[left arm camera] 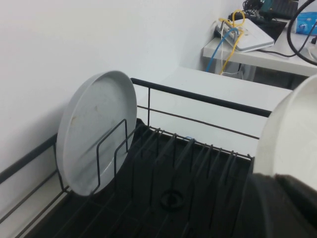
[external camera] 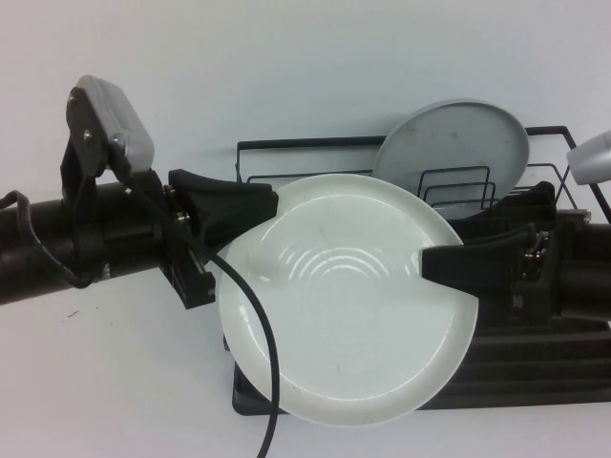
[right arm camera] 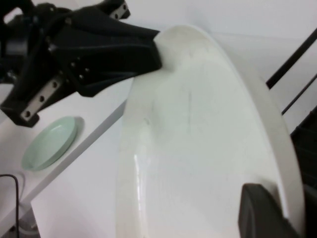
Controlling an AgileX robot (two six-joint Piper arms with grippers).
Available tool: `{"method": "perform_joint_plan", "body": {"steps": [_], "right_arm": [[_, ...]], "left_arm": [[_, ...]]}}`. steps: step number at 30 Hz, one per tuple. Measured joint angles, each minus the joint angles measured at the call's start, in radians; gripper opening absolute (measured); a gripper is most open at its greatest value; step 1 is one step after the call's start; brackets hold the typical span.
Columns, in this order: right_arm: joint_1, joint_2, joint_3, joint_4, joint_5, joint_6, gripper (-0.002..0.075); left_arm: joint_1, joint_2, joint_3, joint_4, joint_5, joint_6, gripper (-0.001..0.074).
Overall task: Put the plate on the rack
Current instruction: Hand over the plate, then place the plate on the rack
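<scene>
Glossy white, the plate (external camera: 348, 315) hangs above the near left part of the rack (external camera: 563, 367), gripped by the left arm while the right closes on the opposite edge. Its face, marked by faint concentric rings at the centre, tilts up toward the high camera. The left claw (external camera: 267, 205) is closed on the plate's upper left rim, one black finger lying over the edge. The right claw (external camera: 434, 265) is closing on the right rim, its dark finger (external camera: 468, 262) reaching across the plate's face. A black cable (external camera: 256, 320) from the left arm trails down across the plate's left side.

Behind it, the black wire rack sits on a white bench (external camera: 105, 382), its ribbed drip tray (left arm camera: 198, 183) visible from the left wrist camera. A duller grey plate (external camera: 453, 148) stands upright at the rack's far side, leaning between divider loops (left arm camera: 111, 156).

From the right wrist camera, the white plate fills the frame, the left claw pinching its far rim, and a pale green dish (right arm camera: 49, 143) lies on a white surface beyond. A separate desk with cables (left arm camera: 230, 32) shows in the background of the left wrist view.
</scene>
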Motion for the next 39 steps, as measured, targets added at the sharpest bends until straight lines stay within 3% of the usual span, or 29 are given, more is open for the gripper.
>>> {"method": "perform_joint_plan", "body": {"steps": [5,12,18,22,29,33,39], "right_arm": [[-0.002,0.0,-0.004,-0.016,-0.01,0.0,0.0122],[0.0,0.0,-0.008,-0.044,0.02,-0.006,0.0108],[0.006,0.0,-0.039,-0.102,-0.006,-0.008,0.0107],[0.006,0.0,-0.121,-0.17,-0.03,0.018,0.0107],[0.006,0.0,-0.338,-0.443,-0.081,0.171,0.0107],[0.006,0.0,-0.461,-0.623,-0.134,0.21,0.0106],[0.006,0.0,-0.58,-0.955,-0.295,0.219,0.0106]], "left_arm": [[0.004,-0.004,0.0,0.0,0.044,0.002,0.005],[0.004,-0.084,0.0,0.0,0.054,-0.008,0.0272],[0.004,-0.238,0.0,0.0,0.031,-0.023,0.0305],[0.004,-0.366,0.0,0.0,-0.047,-0.09,0.0271],[0.004,-0.582,0.0,0.024,-0.266,-0.161,0.012],[0.004,-0.672,0.0,0.192,-0.374,-0.318,0.0031],[0.004,-0.773,0.089,0.438,-0.385,-0.468,0.0004]]}}
